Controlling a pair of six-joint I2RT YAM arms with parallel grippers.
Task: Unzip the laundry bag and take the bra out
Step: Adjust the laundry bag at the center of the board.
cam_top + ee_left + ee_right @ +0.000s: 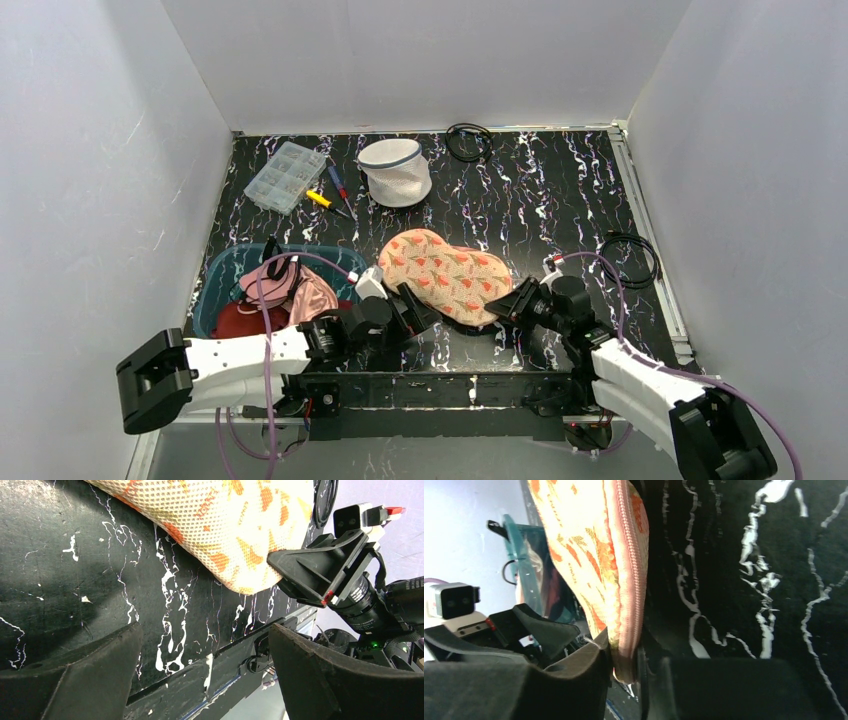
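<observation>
Slip risk: right gripper (626, 655) pinches only the zipper (631, 570) seam at the orange bag's (445, 272) near end. A pull may drag the bag, unopened. Left gripper (205, 645) gapes wide, empty, beside it. White mesh bag (397, 172) sits far back.

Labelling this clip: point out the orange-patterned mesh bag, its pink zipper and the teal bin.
orange-patterned mesh bag (440, 272), top external view, middle of its upper face.
pink zipper (633, 570), right wrist view, teeth along the bag's edge.
teal bin (213, 290), top external view, its left wall.
</observation>
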